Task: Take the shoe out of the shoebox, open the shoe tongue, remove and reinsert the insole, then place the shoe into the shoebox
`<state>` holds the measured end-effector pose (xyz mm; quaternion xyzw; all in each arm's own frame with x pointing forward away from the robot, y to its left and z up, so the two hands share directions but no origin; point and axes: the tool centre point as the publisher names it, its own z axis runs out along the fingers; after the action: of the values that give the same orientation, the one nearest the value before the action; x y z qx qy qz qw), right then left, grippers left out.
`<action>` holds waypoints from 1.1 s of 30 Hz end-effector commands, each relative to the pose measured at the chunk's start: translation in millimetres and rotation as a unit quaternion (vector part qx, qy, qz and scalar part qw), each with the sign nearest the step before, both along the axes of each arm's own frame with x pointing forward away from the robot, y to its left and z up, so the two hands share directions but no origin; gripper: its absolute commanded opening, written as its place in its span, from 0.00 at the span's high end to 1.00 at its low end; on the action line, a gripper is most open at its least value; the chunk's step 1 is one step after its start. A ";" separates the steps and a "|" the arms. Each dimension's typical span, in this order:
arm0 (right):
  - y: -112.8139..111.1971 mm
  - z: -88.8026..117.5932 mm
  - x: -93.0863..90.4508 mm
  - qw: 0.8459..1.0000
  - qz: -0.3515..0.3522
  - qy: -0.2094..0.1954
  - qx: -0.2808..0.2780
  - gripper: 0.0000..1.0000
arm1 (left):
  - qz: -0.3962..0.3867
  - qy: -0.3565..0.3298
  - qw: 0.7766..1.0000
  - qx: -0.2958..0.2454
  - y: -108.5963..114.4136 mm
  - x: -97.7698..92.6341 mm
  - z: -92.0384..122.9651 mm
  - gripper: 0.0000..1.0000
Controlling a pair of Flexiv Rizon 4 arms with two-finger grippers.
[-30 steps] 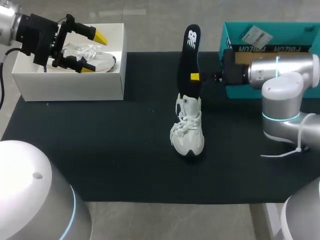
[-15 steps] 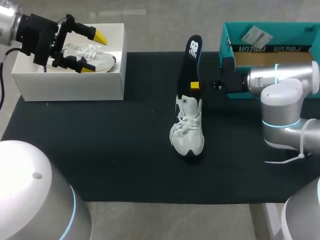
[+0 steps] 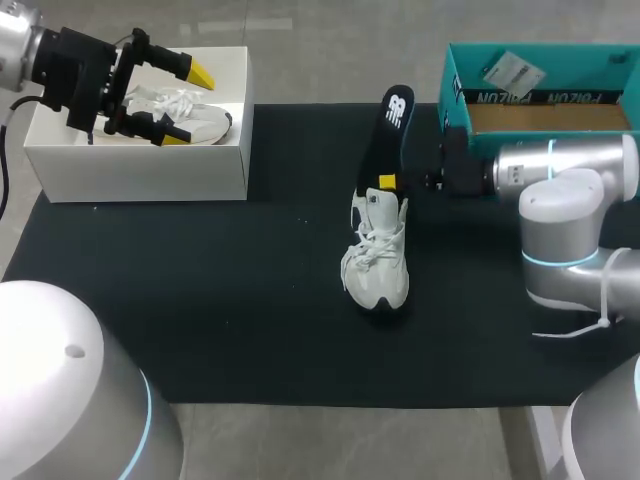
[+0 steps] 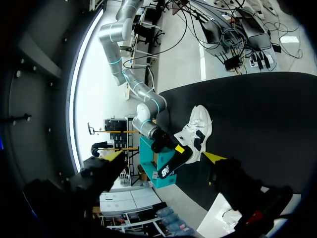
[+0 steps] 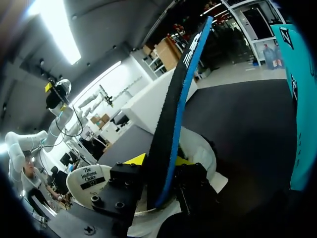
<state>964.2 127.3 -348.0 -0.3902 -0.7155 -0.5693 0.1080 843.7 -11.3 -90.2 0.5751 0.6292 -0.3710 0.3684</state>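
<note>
A white shoe (image 3: 376,265) stands on the black mat, toe toward me. A black insole (image 3: 390,135) with a blue edge rises out of its opening, leaning right. My right gripper (image 3: 386,181) is loosening around the insole low down, just above the shoe's collar. In the right wrist view the insole (image 5: 178,99) runs up between the two fingers, which stand on either side of it, with the shoe (image 5: 203,153) right beneath my right gripper (image 5: 161,159). My left gripper (image 3: 186,105) hangs open over the white shoebox (image 3: 140,165) at the far left. It holds nothing.
A second white shoe (image 3: 195,112) lies inside the white shoebox. A teal box (image 3: 540,97) stands at the back right, just behind my right arm (image 3: 560,165). The black mat (image 3: 200,300) covers the table.
My right gripper has gone down along the insole toward the shoe. The insole has sunk lower and its top has tipped further right. The left arm has kept still.
</note>
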 end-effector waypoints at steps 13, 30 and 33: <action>-13.8 22.0 30.1 0.999 -0.004 -0.037 -0.017 1.00 | -0.001 0.001 1.000 0.002 0.3 0.9 0.8 0.00; -8.9 -5.4 -14.2 0.998 0.023 0.016 -0.063 1.00 | -0.001 0.001 1.000 0.002 0.3 0.9 0.8 0.00; -9.3 -8.1 -20.5 0.998 0.023 0.025 -0.061 1.00 | -0.001 0.001 1.000 0.002 0.3 0.9 0.8 0.00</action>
<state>949.6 117.9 -356.3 -0.3896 -0.7543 -0.5156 0.1155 843.7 -11.3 -90.2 0.5751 0.6292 -0.3710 0.3683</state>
